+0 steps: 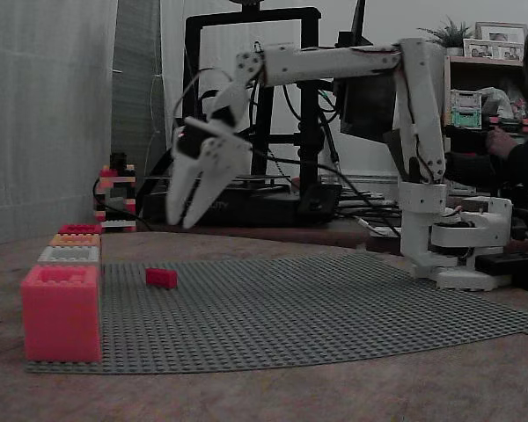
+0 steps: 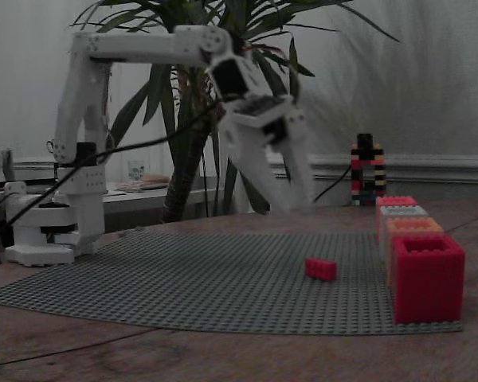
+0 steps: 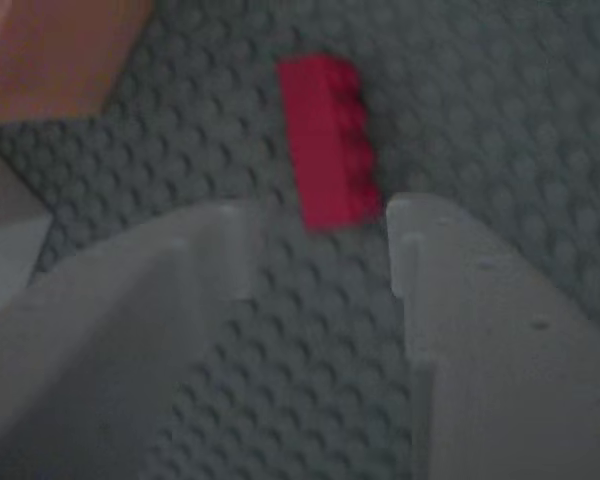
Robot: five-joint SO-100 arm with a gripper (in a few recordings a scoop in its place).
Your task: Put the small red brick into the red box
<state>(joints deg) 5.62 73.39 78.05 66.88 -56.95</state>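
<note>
White two-finger gripper (image 1: 187,211) spread apart and empty, hanging in the air above the grey studded baseplate (image 1: 334,303).

We note the small deep-red studded toy brick (image 1: 161,278) lying flat on the baseplate, near the open-topped red plastic box (image 1: 61,312) but apart from it; in the wrist view the brick (image 3: 330,140) sits just beyond the fingertips (image 3: 420,235), untouched.

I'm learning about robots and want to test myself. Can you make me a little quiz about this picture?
1. True or false: the white two-finger claw holds the small red studded toy brick.
2. What does the brick rest on?
3. Nearest the camera in one of the fixed views is which box: (a) grey, (b) orange, (c) the red open-topped plastic box?

Key: 1 false, it hangs open above. 2 the grey studded baseplate. 3 c.
</note>
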